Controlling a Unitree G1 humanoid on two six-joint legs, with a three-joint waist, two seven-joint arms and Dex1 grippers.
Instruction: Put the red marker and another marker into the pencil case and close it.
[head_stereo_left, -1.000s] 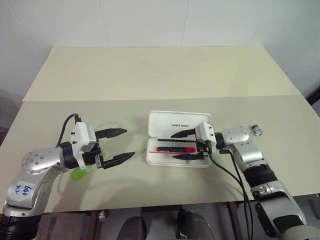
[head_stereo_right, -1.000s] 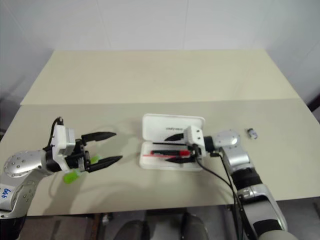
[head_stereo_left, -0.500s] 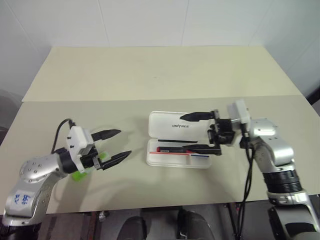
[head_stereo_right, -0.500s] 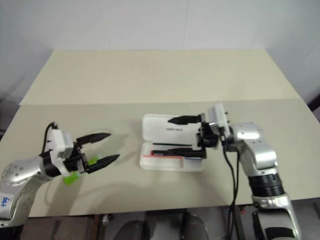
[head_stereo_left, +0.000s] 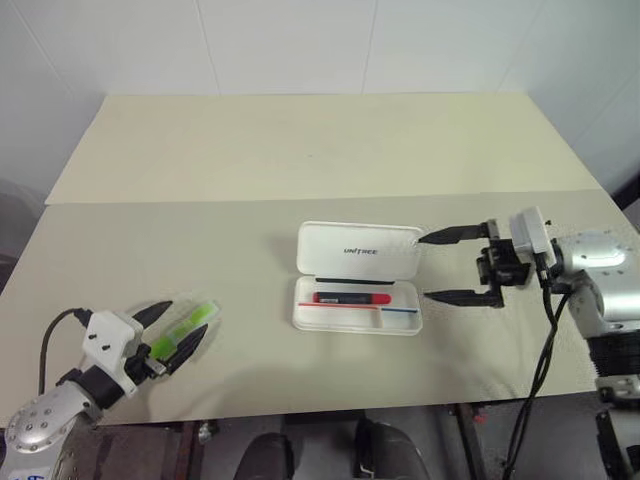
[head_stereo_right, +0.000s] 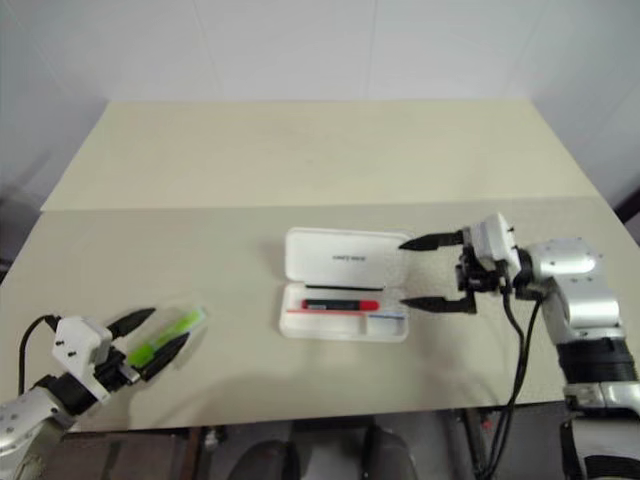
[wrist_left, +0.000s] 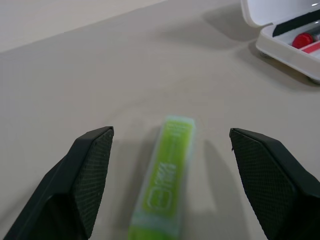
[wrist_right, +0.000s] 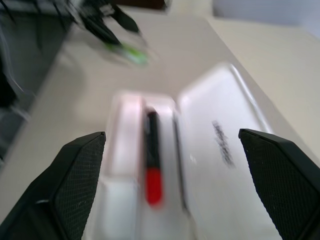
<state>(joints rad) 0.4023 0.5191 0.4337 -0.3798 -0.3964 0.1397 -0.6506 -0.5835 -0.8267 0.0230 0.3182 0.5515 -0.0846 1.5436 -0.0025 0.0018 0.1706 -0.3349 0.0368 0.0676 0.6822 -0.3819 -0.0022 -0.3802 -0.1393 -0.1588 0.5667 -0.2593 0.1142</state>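
The pencil case (head_stereo_left: 360, 250) lies open at the table's middle, its white lid flat behind the tray. Inside the tray lies the red marker (head_stereo_left: 350, 298), seen too in the right wrist view as the red marker (wrist_right: 152, 160) beside the lid (wrist_right: 220, 150). My right gripper (head_stereo_left: 432, 266) is open just right of the case, level, pointing at it and holding nothing. At the near left, the lime-green marker (head_stereo_left: 185, 325) lies on the table. My left gripper (head_stereo_left: 185, 322) is open and low, one finger on each side of the green marker (wrist_left: 167, 180).
The table's front edge (head_stereo_left: 300, 400) runs close under the left gripper. A seam (head_stereo_left: 250, 198) joins the near board to a bare far board (head_stereo_left: 300, 150). A black cable (head_stereo_left: 530, 390) hangs from the right wrist.
My right gripper has drawn back rightward out of the case, leaving the red marker in the tray. My left gripper has dropped and moved left, and now straddles the green marker.
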